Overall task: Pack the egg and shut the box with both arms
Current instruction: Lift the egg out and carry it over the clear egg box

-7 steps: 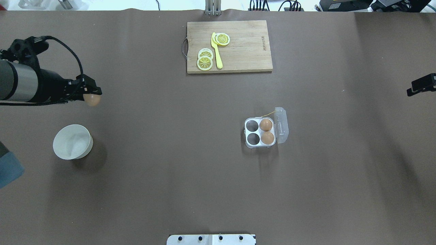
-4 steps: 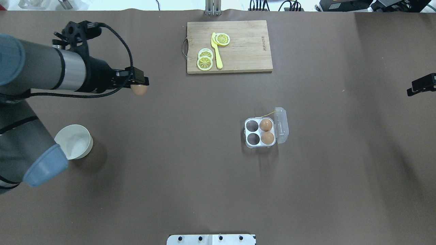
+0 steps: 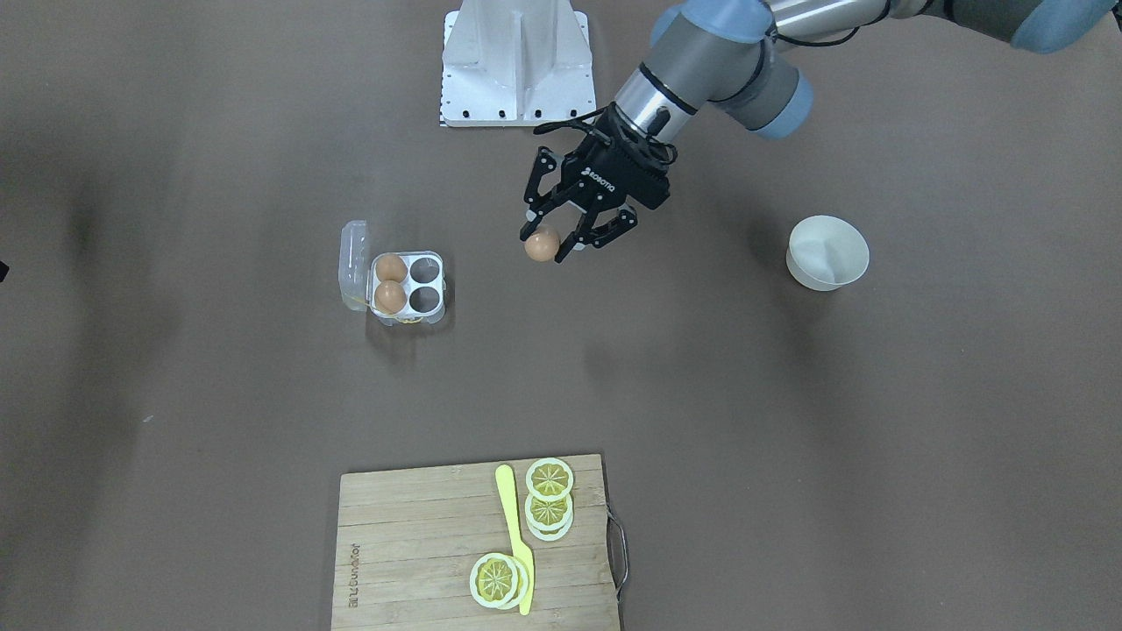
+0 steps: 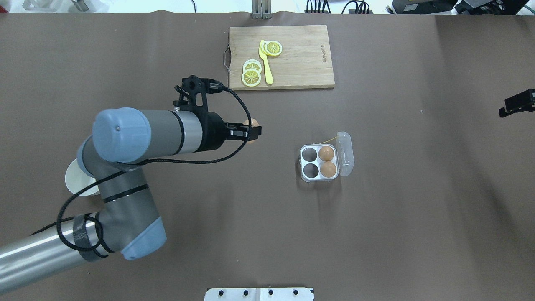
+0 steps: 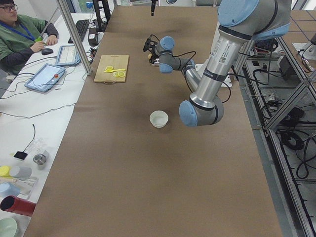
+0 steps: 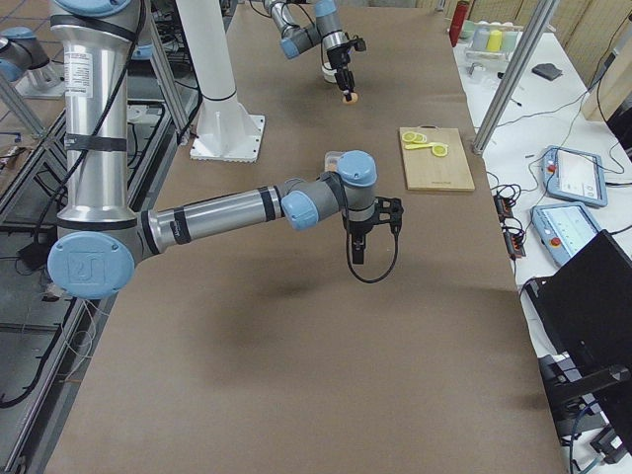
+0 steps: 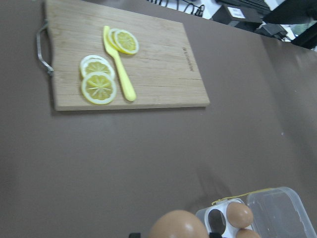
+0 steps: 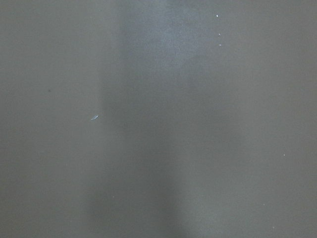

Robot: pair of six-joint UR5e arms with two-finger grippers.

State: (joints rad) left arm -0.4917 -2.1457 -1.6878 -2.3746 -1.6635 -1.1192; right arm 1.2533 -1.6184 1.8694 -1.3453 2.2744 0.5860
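Note:
My left gripper (image 3: 550, 248) is shut on a light-brown egg (image 3: 542, 246) and holds it above the table, to the left of the box in the overhead view. The egg also shows in the overhead view (image 4: 252, 123) and at the bottom of the left wrist view (image 7: 178, 225). The clear box (image 4: 301, 161) stands open, its lid (image 4: 345, 153) folded out to the right. Two eggs (image 4: 326, 153) (image 4: 328, 169) fill its right cells; the two left cells are empty. My right gripper (image 6: 356, 257) hangs over bare table far to the right; I cannot tell whether it is open or shut.
A wooden cutting board (image 4: 301, 58) with lemon slices (image 4: 251, 75) and a yellow knife (image 4: 266, 62) lies at the back. A white bowl (image 3: 827, 252) stands at the left, partly hidden by my left arm in the overhead view. A white stand (image 3: 517, 61) is at the near edge.
My left arm has swung right from the table's left edge towards the box, carrying the egg. The right arm and the box have not moved.

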